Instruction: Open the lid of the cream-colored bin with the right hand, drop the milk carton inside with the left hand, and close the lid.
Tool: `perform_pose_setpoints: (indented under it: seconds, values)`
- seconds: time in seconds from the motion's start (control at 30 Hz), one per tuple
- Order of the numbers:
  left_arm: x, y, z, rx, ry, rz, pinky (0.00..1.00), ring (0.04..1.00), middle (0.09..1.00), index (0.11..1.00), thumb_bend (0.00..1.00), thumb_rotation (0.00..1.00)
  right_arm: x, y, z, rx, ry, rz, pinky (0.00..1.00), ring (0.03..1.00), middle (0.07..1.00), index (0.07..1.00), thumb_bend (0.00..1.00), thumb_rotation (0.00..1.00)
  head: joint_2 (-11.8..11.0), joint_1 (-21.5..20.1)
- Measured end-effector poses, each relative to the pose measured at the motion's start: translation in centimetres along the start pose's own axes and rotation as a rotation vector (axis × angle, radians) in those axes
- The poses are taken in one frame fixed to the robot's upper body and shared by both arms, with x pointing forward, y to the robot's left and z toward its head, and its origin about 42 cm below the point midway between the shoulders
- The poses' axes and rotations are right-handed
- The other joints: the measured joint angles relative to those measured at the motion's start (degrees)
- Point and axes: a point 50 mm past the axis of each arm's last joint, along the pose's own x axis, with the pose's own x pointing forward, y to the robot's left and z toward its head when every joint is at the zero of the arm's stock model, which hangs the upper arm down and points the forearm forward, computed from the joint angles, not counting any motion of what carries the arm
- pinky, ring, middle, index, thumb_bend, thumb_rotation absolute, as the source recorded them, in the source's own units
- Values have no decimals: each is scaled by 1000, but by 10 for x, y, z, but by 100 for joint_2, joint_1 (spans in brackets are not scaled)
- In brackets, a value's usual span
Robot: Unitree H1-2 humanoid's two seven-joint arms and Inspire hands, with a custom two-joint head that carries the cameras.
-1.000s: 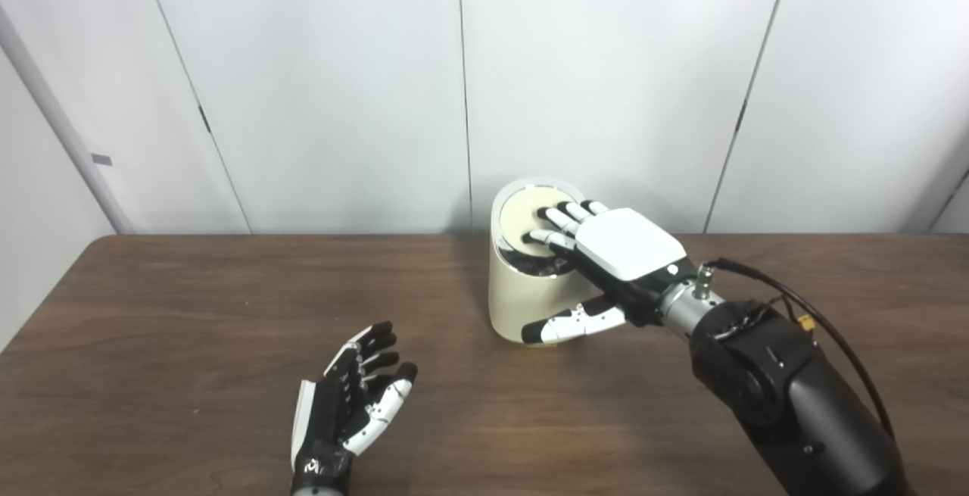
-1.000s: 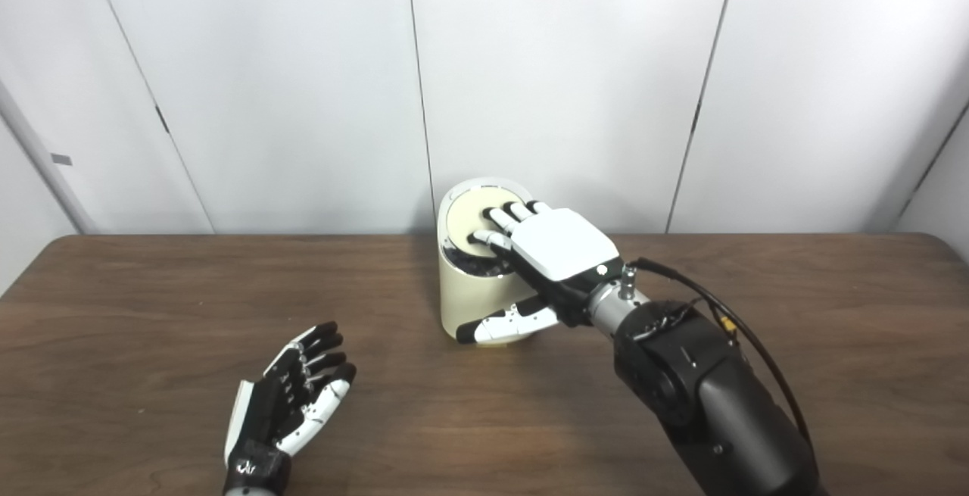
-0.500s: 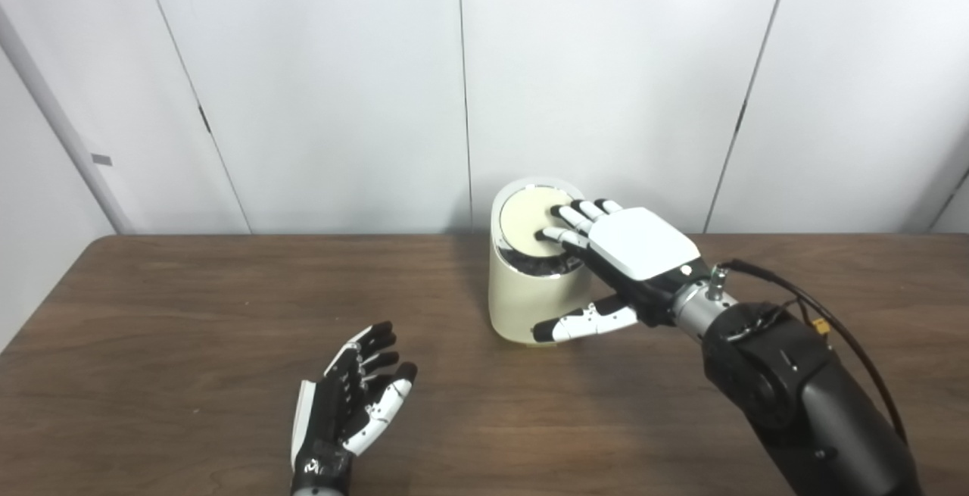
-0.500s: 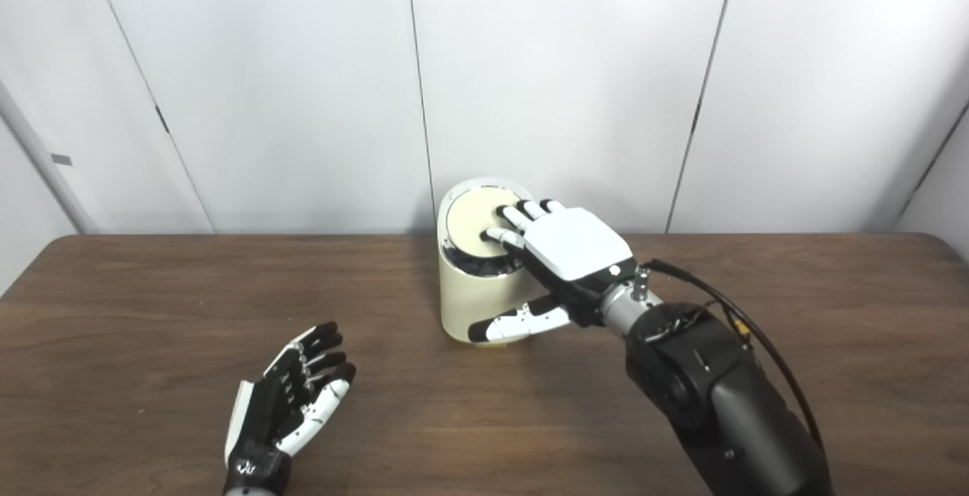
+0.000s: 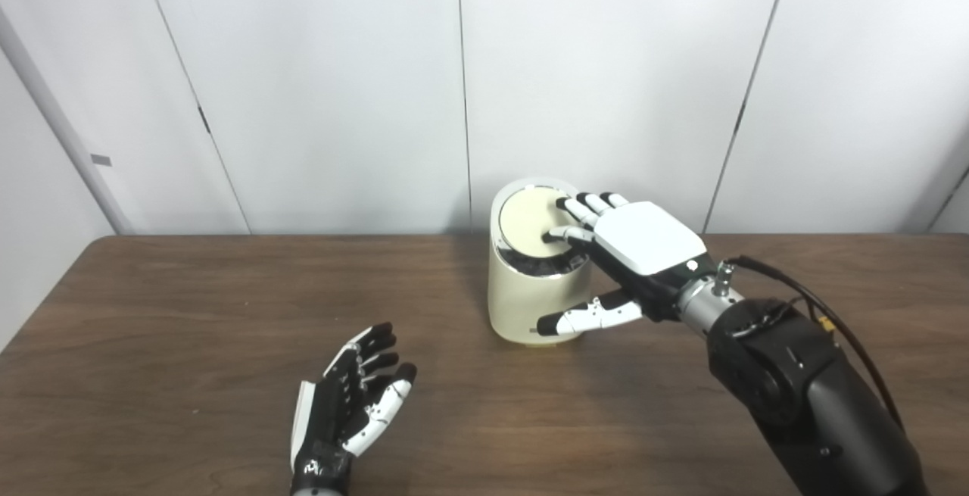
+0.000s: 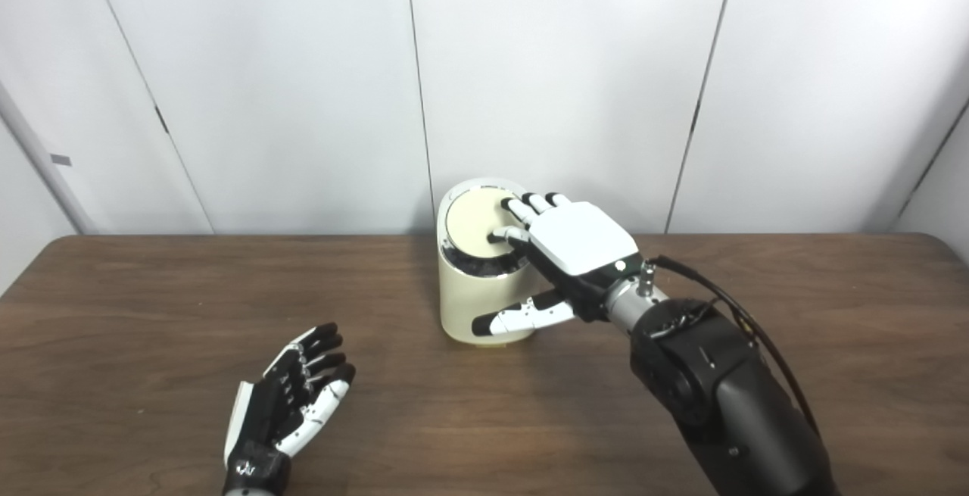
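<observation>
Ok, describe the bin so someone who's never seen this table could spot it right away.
Look at the brown wooden table, along its far edge by the white wall panels. The bin stands there near the middle: a short cream cylinder with a round lid. It is the only container there, and the right hand rests its fingers on top.

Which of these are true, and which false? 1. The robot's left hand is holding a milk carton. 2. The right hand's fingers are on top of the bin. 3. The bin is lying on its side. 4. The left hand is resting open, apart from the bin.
1. False. The left hand holds nothing, and no milk carton is in view.
2. True. The right hand has its fingers on the lid of the cream-colored bin.
3. False. The bin stands upright on the table.
4. True. It lies open near the table's front edge, well to the left of the bin.
</observation>
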Motion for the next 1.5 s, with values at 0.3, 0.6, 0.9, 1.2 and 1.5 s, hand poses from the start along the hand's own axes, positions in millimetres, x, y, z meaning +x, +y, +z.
perform_pose_setpoints:
  seconds: [0.3, 0.6, 0.9, 1.2, 1.5]
  values:
    - [-2, 0, 0, 1, 3, 1, 668, 755, 807, 832, 558, 367, 5, 0, 2, -14, -5, 8, 1000, 1000, 1000, 774, 674, 963, 35, 44]
    - [-6, 0, 0, -2, 7, 4, 677, 758, 809, 832, 561, 360, 9, -1, 5, -33, -5, -1, 1000, 1000, 1000, 768, 669, 961, 53, 53]
    - [-7, -1, 0, -3, 9, 7, 667, 754, 808, 834, 553, 358, 11, 2, 12, -71, -19, -6, 1000, 1000, 1000, 756, 659, 971, 88, 88]
    - [-8, -1, 0, 11, 9, 9, 675, 755, 803, 829, 562, 379, 14, 2, 16, -100, -20, 2, 1000, 1000, 1000, 772, 692, 1000, 97, 97]
    - [-8, -1, 0, 10, 9, 9, 654, 744, 797, 830, 558, 383, 8, -2, 12, -66, -5, 17, 1000, 1000, 1000, 836, 691, 985, 79, 79]
